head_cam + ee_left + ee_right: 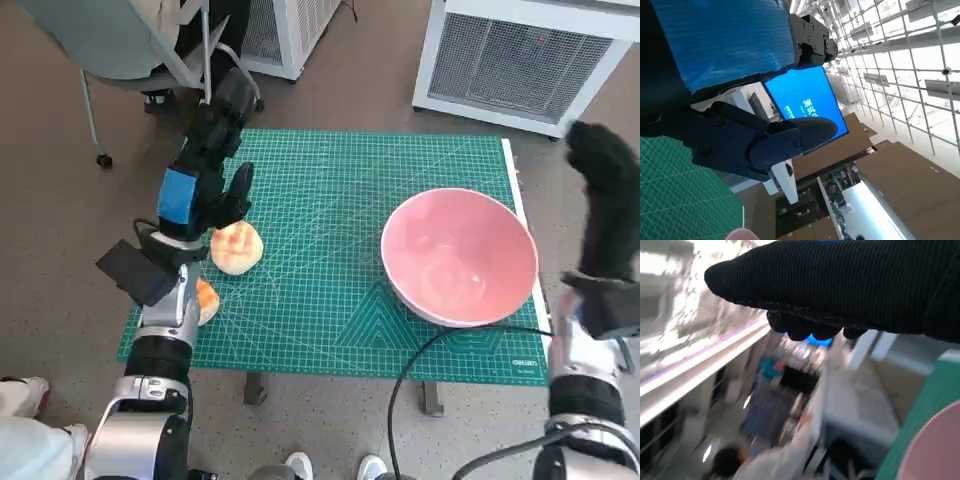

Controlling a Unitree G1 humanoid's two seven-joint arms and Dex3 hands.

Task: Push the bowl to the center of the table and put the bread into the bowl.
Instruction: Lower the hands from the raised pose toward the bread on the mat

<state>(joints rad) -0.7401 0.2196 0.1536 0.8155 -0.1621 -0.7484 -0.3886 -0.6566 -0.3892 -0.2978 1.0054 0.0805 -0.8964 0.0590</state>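
Left hand (215,190) spread above bread (237,247) | right hand (605,190) grip unclear, beside bowl (458,256) | risk: shove tips bowl off edge

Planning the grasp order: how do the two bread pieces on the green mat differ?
The pale round bread roll lies fully visible, just below the left robot hand; the orange-tinted bread piece sits nearer the mat's edge, half hidden by the forearm. Both lie on the green cutting mat, outside the pink bowl.
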